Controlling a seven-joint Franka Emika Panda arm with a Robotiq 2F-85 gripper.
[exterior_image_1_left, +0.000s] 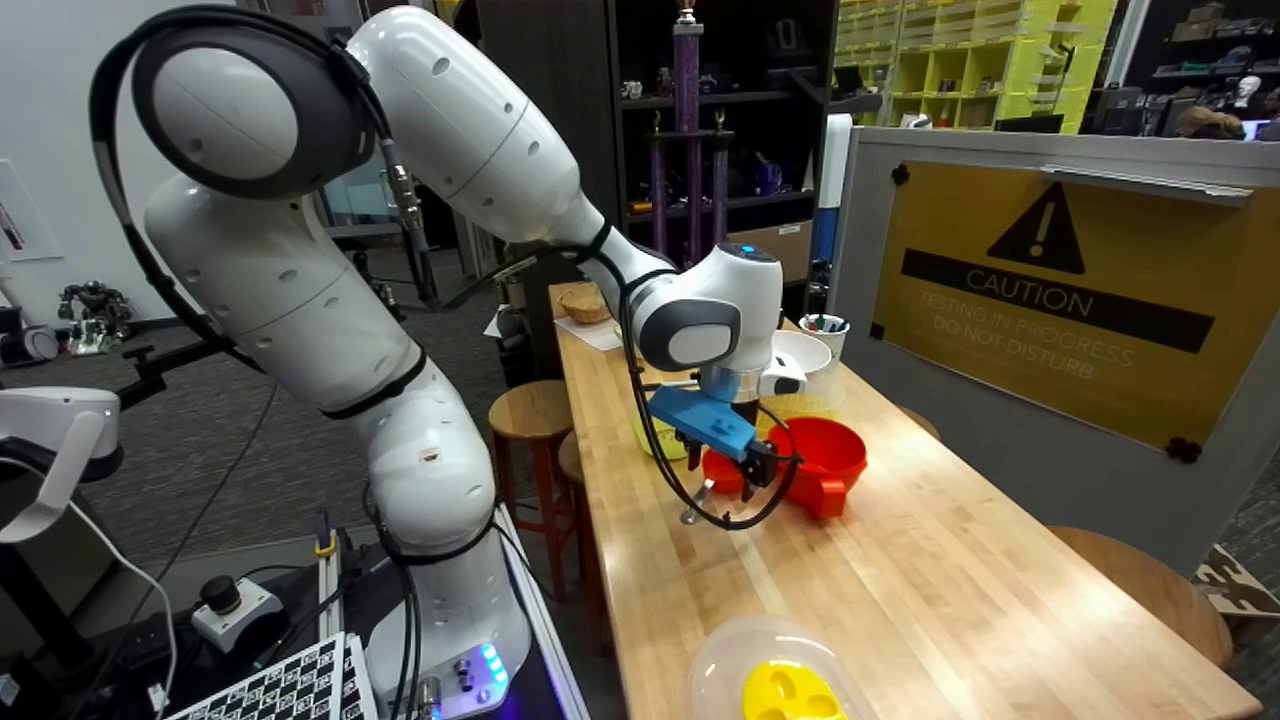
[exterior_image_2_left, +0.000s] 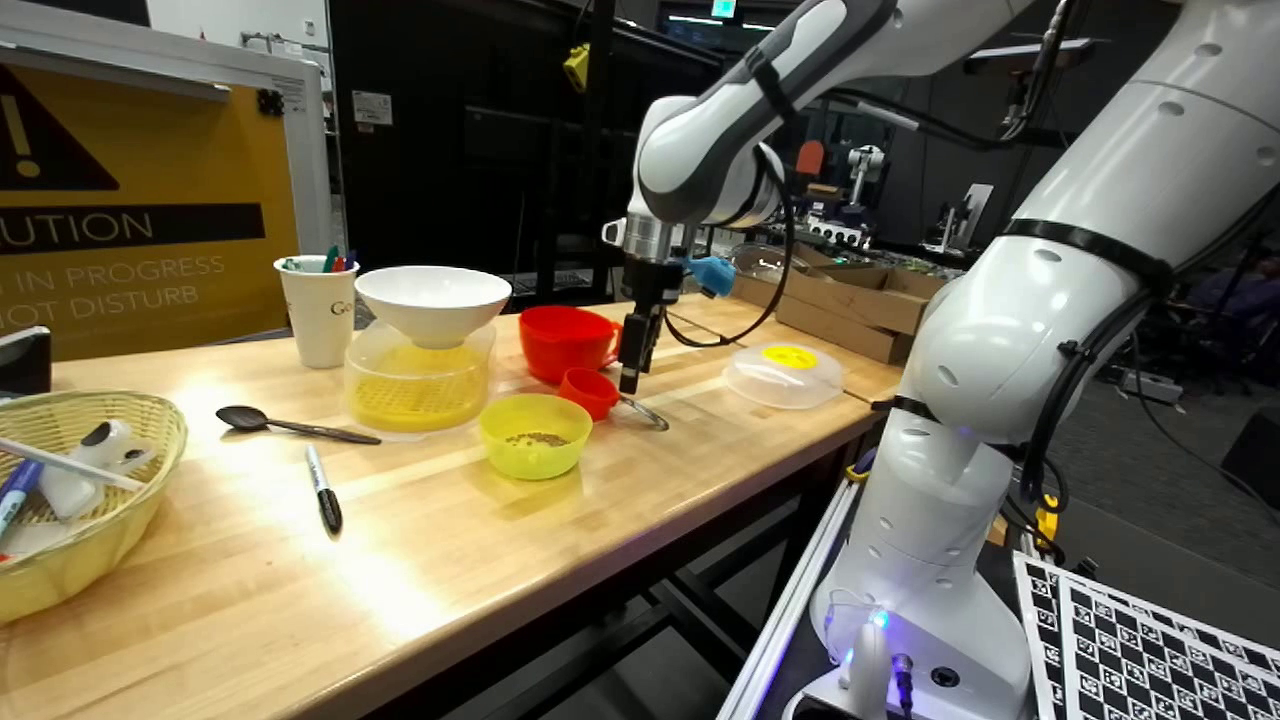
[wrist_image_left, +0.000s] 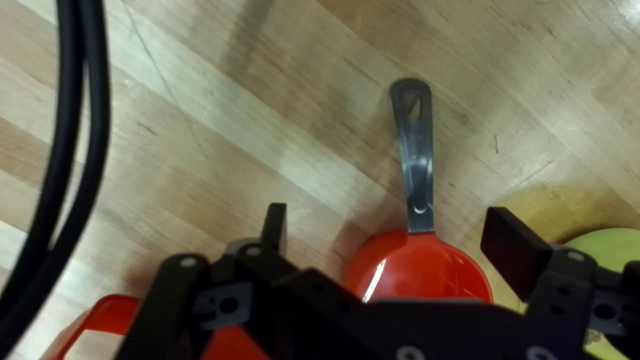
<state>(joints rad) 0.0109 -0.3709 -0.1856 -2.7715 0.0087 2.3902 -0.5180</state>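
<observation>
My gripper (wrist_image_left: 392, 230) is open and empty, pointing down above a small red cup (wrist_image_left: 417, 270) with a flat metal handle (wrist_image_left: 416, 165). In the wrist view the fingers stand apart on either side of the cup, and the gripper body hides its lower part. In both exterior views the gripper (exterior_image_1_left: 724, 476) (exterior_image_2_left: 636, 378) is close to the cup (exterior_image_2_left: 590, 393); contact cannot be told. A larger red bowl with a handle (exterior_image_1_left: 822, 455) stands beside it, also seen in an exterior view (exterior_image_2_left: 565, 342). A yellow-green bowl (exterior_image_2_left: 535, 435) holding small brown bits stands at the cup's other side.
A white bowl (exterior_image_2_left: 433, 300) sits on a clear and yellow container (exterior_image_2_left: 415, 395). A pen cup (exterior_image_2_left: 320, 315), black spoon (exterior_image_2_left: 300, 427), marker (exterior_image_2_left: 323, 490) and wicker basket (exterior_image_2_left: 100, 560) lie beyond. A clear dome with a yellow top (exterior_image_2_left: 785, 378) and cardboard boxes (exterior_image_2_left: 850, 310) stand opposite. Black cables (wrist_image_left: 82, 125) loop beside the gripper.
</observation>
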